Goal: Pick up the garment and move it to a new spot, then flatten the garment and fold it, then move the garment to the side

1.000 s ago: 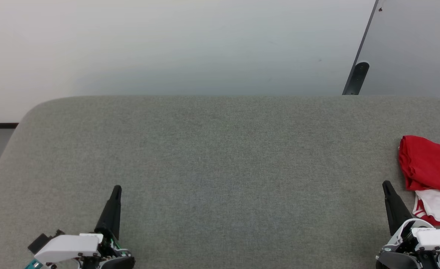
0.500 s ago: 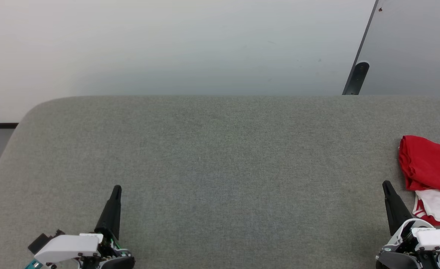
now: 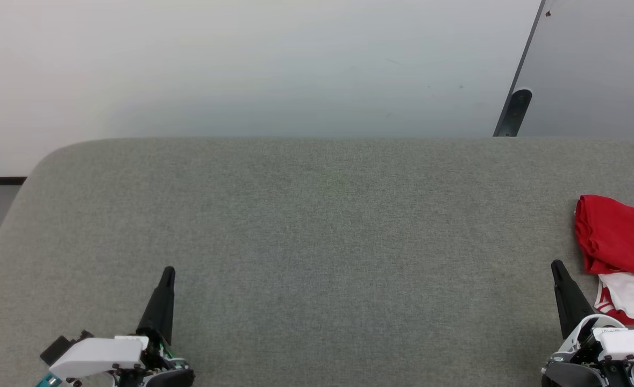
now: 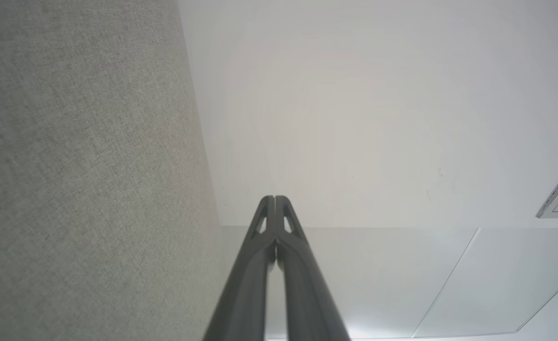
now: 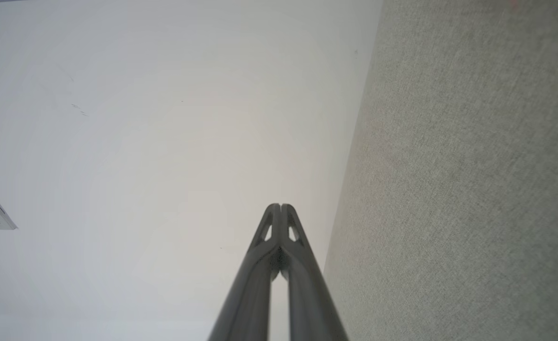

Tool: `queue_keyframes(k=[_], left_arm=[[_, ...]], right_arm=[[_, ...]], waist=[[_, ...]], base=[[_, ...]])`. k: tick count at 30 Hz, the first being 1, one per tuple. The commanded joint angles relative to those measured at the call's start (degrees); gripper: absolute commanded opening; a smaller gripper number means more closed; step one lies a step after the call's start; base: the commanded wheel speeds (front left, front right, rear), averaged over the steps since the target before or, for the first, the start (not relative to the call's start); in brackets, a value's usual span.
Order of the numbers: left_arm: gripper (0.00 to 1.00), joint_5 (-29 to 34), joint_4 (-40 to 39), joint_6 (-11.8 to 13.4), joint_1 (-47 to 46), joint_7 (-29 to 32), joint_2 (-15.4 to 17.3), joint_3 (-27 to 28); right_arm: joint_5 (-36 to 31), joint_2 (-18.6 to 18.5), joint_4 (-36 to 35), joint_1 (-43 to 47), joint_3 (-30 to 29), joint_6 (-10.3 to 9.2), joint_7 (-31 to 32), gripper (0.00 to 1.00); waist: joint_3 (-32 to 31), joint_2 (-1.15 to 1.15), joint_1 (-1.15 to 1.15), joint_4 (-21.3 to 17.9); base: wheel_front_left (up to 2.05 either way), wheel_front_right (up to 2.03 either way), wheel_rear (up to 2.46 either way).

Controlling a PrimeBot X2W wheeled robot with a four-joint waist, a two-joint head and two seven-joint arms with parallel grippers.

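The red garment (image 3: 618, 236) lies bunched at the right side of the grey cloth-covered counter (image 3: 317, 242). The head view's right edge cuts it off, so its full length and which way it points cannot be told. The part that shows runs far to near, with red folds at the far end and, at the near end, a white piece with red marks too small to read. The left tool (image 3: 168, 271) at the near left and the right tool (image 3: 555, 264), just left of the garment's near end, both have their fingers pressed together and grip nothing.
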Motion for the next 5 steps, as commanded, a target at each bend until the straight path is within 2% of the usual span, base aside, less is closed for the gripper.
queue_keyframes(k=[1,5], left_arm=[[0.00,0.12,0.09,-0.34,-0.58,0.16,0.02,0.17],[0.00,0.13,0.08,-0.34,-0.58,0.16,0.01,0.17]], right_arm=[[0.28,0.15,0.03,-0.15,0.06,0.02,-0.14,0.00],[0.28,0.15,0.03,-0.15,0.06,0.02,-0.14,0.00]], waist=[[0.00,0.00,0.00,0.00],[0.00,0.00,0.00,0.00]], base=[[0.00,0.00,0.00],[0.00,0.00,0.00]])
